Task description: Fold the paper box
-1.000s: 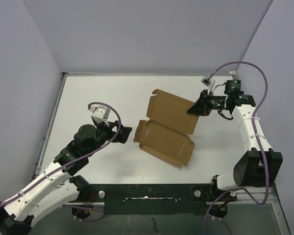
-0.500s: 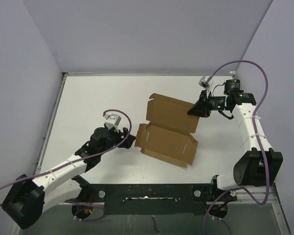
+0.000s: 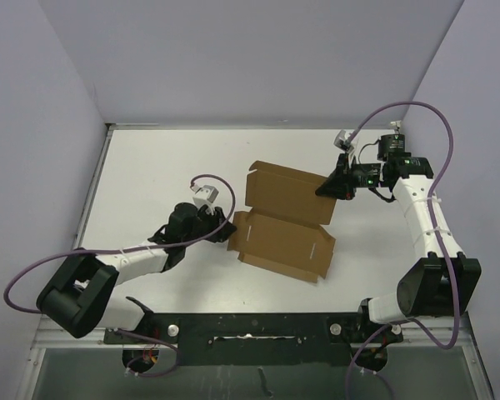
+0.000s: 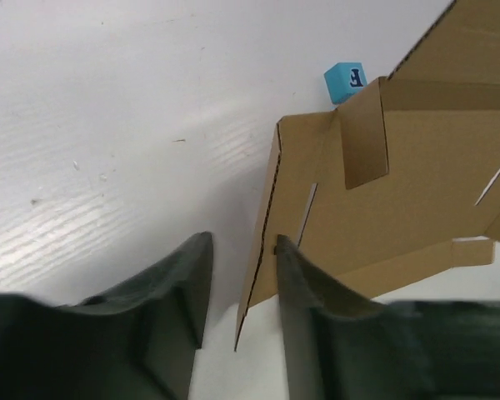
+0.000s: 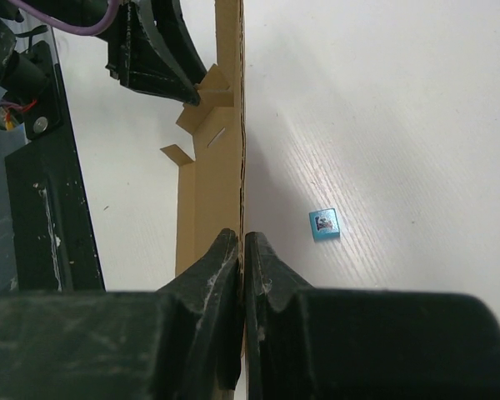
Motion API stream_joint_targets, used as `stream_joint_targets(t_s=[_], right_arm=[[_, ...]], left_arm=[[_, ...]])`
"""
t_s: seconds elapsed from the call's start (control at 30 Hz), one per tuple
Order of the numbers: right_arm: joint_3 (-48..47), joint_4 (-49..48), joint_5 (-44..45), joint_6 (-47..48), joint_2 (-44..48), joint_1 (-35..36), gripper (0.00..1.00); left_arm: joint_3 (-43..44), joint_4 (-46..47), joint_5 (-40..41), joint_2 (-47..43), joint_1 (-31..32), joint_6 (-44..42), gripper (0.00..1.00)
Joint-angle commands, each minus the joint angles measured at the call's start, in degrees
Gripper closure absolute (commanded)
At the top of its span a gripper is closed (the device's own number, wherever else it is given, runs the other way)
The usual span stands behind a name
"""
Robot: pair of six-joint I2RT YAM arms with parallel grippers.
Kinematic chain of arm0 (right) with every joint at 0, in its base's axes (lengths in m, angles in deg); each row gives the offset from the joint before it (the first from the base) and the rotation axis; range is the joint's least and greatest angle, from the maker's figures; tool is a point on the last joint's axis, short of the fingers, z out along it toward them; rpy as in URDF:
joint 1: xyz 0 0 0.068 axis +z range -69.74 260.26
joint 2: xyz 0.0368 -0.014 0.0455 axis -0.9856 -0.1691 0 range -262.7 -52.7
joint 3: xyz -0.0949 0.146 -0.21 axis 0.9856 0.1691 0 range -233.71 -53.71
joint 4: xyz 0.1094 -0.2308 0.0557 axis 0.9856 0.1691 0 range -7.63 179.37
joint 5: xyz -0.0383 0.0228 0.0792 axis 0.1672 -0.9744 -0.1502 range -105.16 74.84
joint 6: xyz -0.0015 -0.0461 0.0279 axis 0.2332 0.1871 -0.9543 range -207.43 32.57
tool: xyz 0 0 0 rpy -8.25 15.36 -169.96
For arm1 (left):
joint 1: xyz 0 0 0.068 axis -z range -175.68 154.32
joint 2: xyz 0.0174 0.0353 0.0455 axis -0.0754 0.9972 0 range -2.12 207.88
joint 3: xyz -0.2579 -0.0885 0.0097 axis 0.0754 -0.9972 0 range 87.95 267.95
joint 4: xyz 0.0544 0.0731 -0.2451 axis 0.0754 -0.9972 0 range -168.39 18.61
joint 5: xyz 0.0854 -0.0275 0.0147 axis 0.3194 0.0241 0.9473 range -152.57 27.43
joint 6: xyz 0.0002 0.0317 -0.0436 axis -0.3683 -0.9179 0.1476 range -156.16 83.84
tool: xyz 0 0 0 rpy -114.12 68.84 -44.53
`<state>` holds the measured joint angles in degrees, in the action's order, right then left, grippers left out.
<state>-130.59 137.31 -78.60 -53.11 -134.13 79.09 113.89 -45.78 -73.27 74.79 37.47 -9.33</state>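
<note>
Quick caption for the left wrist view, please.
Left gripper, jaws apart, straddles an edge of the paper box; blue cube lies beyond.

the plain brown cardboard paper box [image 3: 283,237] takes up the middle of the white table [image 3: 150,167], its far panel standing on edge like a wall. beyond that wall a tiny blue cube [image 5: 324,224] lies with room all round it, and the table's left and far stretches offer wide passage.

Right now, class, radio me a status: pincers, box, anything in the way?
Left pincer open astride the left edge of the paper box. Right pincer shut on its raised panel. Blue cube beside the box, clear of both.
</note>
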Motion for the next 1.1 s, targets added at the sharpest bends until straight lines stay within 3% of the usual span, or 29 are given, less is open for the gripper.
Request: stream_joint_targets(t_s=[0.0,0.07,0.3,0.43,0.77,1.07], right_arm=[[-2.51,-0.15,-1.29,1.74,0.95,0.74,1.00],[-3.18,-0.01,-0.72,2.32,0.63,0.94,1.00],[-9.66,-0.23,-1.82,6.19,0.13,1.29,1.00],[-8.20,0.09,-4.16,10.59,1.44,1.78,1.00],[2.52,1.38,-4.28,15.91,1.30,2.72,1.00],[5.96,0.73,-3.48,9.02,0.80,2.97,1.00]], left_arm=[[3.60,6.72,-3.27,3.26,-0.77,-0.69,0.81],[4.33,7.38,-3.89,4.19,-0.89,-2.13,1.00],[2.61,18.06,0.32,1.61,-0.10,-14.09,1.00],[0.35,26.62,3.47,1.42,0.71,-22.20,1.00],[-9.48,60.21,8.43,18.66,5.49,-29.61,1.00],[-11.61,60.97,8.59,20.25,6.78,-30.95,1.00]])
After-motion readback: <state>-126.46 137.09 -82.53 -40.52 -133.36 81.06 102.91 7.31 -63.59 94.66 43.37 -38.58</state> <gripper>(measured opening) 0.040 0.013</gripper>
